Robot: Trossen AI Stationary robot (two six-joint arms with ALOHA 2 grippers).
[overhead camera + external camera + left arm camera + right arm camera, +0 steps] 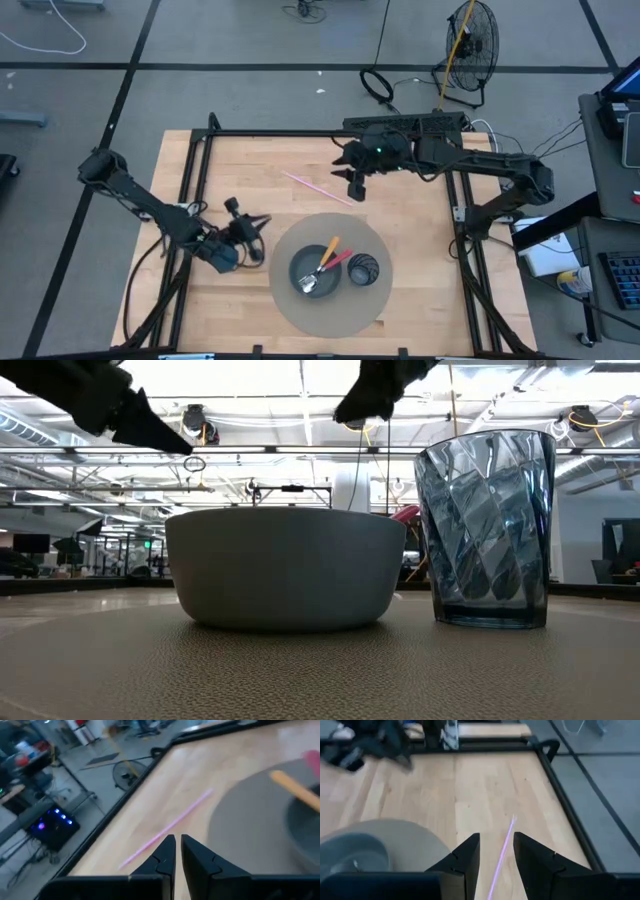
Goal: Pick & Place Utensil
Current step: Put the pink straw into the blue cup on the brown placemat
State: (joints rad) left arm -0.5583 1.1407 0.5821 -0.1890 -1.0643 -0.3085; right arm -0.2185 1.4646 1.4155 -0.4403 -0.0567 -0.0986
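A thin pink straw (318, 187) lies flat on the wooden table, beyond the round grey mat (330, 310). On the mat stand a grey bowl (316, 270) and a dark blue ribbed glass cup (364, 269). In the bowl rest a spoon with an orange handle (329, 250) and a red-handled utensil (340, 261), both leaning on its rim. My right gripper (356, 186) hovers open over the straw's right end; in its wrist view the straw (503, 851) shows between the fingers, untouched. My left gripper (258, 224) is shut, left of the mat, holding nothing.
The low view shows the bowl (285, 565) and the cup (487, 525) side by side on the mat, with both grippers high above them. A black frame (300, 133) runs along the table's far edge. Bare wood lies between the straw and the left arm.
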